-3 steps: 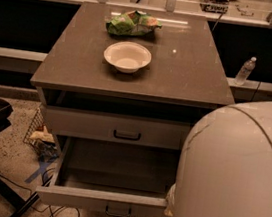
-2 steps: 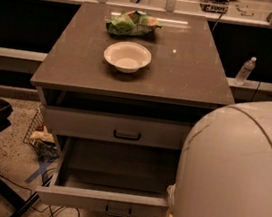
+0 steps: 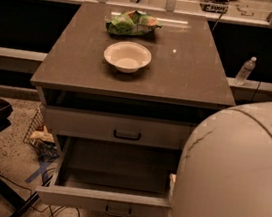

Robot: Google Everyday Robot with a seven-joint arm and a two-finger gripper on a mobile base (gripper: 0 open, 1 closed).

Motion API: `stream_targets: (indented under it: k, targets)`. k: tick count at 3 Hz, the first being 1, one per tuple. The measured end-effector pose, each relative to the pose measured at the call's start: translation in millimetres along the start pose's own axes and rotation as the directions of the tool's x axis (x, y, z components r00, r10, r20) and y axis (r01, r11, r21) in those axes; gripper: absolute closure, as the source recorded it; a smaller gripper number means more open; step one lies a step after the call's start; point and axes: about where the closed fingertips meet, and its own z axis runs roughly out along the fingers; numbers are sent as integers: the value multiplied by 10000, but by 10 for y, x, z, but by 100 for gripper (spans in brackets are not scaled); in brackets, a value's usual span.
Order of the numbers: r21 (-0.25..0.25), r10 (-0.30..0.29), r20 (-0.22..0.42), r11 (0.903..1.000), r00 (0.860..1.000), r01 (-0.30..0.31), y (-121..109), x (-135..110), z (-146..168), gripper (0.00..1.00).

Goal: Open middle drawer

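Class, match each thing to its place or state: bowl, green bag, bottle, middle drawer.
Things:
1 bowl
2 bag
3 bottle
4 middle drawer

Places or states:
A pulled out
B standing right of the cabinet
C at the back of the cabinet's top
D near the middle of the cabinet's top

Pairs: 1-D, 2-C, 3-B, 4-A.

The gripper is mostly hidden; the robot's white body fills the lower right.
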Motion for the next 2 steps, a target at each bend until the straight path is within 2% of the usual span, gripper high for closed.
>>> stream_targets:
  k: [1,2]
  targets:
    - [105,131,-549,9999,9984,-125,26,69,-396,0]
    - [610,-292,-892,9975,9956,347,-275,-43,-804,18]
